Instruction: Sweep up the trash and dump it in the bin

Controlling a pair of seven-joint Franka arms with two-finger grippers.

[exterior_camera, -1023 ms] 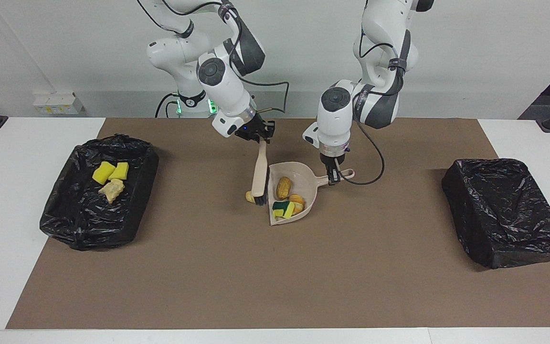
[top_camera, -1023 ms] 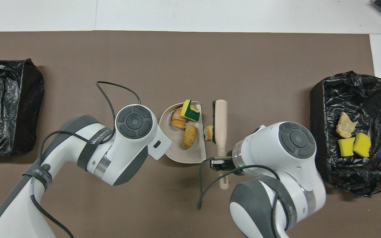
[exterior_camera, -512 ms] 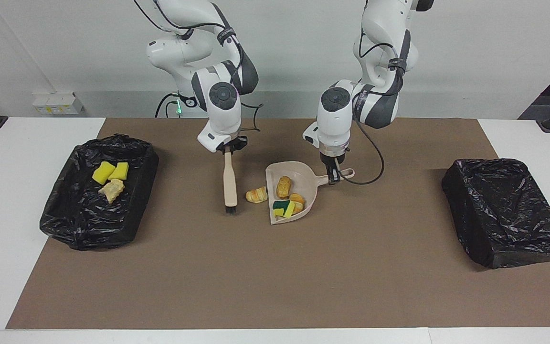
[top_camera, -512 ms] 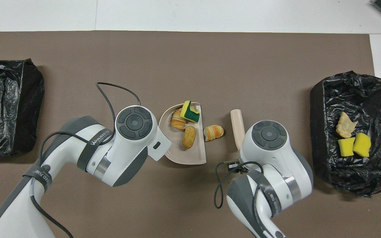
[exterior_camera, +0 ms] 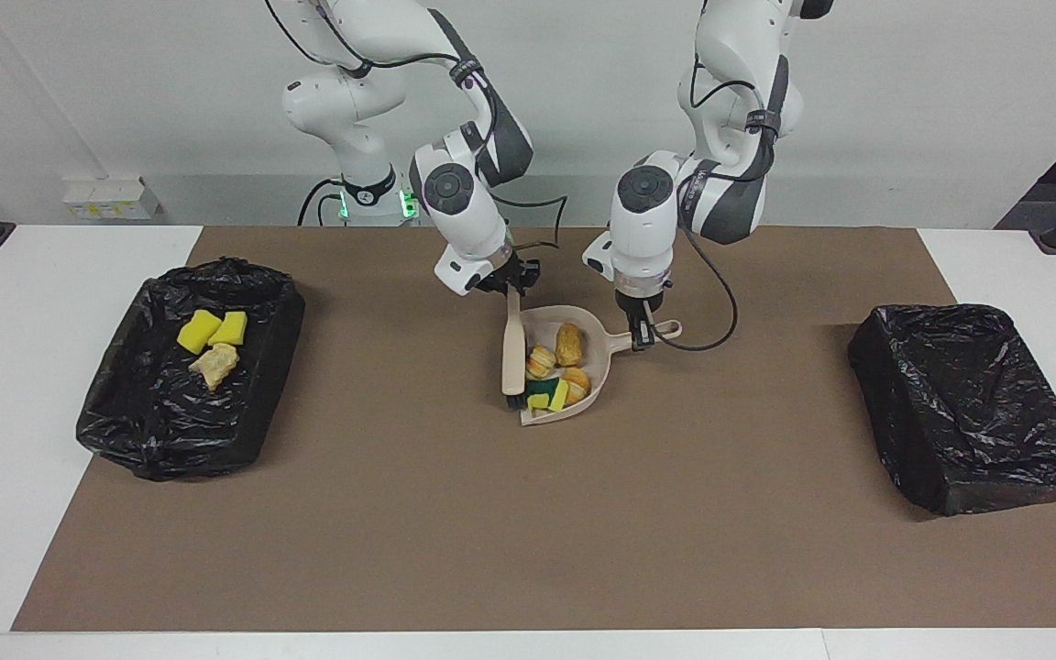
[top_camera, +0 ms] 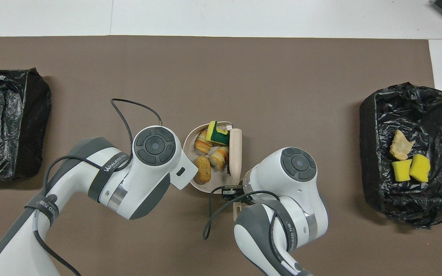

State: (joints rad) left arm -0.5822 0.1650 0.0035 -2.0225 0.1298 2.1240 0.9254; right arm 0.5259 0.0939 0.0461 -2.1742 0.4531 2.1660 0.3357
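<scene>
The dustpan (exterior_camera: 574, 362) sits on the brown mat (exterior_camera: 528, 513) at the middle of the surface (exterior_camera: 51, 275), between the two arms. Its handle points toward the left arm's end, its open mouth toward the right arm's end. The left gripper (exterior_camera: 641, 341) has its jaws clamped on the middle of the handle.

The right gripper (exterior_camera: 511, 275) has its jaws clamped on the upper end of the brush (exterior_camera: 515, 353). The brush's long axis runs away from the robots, roughly along the dustpan's mouth, with the bristle end at the end farther from them, resting at the pan's open edge.

Four scraps lie inside the pan: a tan peanut-like piece (top_camera: 204, 169) nearest the robots, a striped orange roll (top_camera: 219, 156) just beside the brush, another orange roll (top_camera: 202, 144) toward the pan's back wall, and the green-and-yellow sponge (top_camera: 218, 132) farthest from the robots, tilted against the brush tip.

A black-lined bin (exterior_camera: 189, 367) stands at the right arm's end of the surface; it holds two yellow sponge chunks (exterior_camera: 214, 330) side by side and a tan crumbly piece (exterior_camera: 214, 365) touching them, farther from the robots. A second black-lined bin (exterior_camera: 973, 408) stands at the left arm's end.
</scene>
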